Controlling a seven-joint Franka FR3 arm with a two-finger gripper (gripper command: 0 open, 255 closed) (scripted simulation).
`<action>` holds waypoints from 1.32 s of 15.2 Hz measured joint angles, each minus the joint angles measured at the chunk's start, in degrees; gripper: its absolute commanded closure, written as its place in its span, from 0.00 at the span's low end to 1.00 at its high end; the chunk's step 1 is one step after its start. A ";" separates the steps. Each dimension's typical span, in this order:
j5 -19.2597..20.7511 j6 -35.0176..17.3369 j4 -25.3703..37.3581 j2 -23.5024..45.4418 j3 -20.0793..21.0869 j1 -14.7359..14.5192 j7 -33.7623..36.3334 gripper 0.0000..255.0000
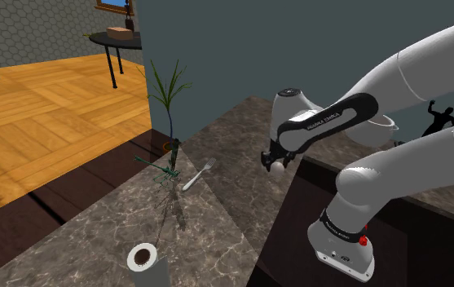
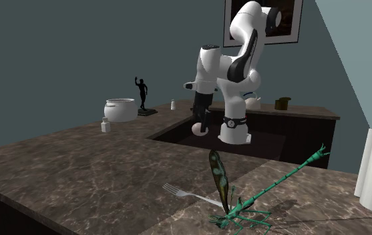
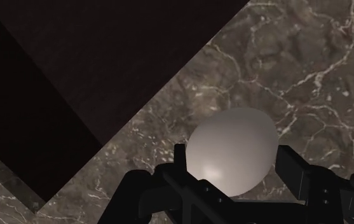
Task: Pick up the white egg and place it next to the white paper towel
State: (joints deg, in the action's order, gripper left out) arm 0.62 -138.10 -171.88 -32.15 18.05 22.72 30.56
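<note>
In the shoulder view, a paper towel roll (image 1: pixel 143 262) stands leftmost on the marble counter (image 1: pixel 78 236), then a spindly plant (image 1: pixel 169 91) and a fork (image 1: pixel 198 175). Right of them the bent arm points its gripper (image 1: pixel 275 165) down, fingers clasping the white egg (image 3: pixel 232 147) above the counter.

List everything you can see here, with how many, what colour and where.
egg: one, white, held above the counter.
paper towel: one roll, white, upright on the counter.
plant: one, green, on the counter.
fork: one, silvery, lying on the counter near the plant.
figurine: one, black, on the counter.
pot: one, white, beside the figurine.
counter: one, brown marbled.
gripper: one, black, shut on the egg.
</note>
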 measured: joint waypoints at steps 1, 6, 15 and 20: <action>-0.13 1.21 0.37 -0.84 -0.25 -0.17 -0.29 1.00; -0.78 7.52 2.24 -5.33 -1.35 -1.13 -1.48 1.00; -0.88 17.07 6.41 -10.82 -2.94 -1.67 -3.17 1.00; -0.69 22.24 8.97 -13.49 -3.83 -1.74 -4.11 1.00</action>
State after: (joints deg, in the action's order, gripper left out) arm -0.07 -115.85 -162.91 -45.64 14.22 20.99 26.45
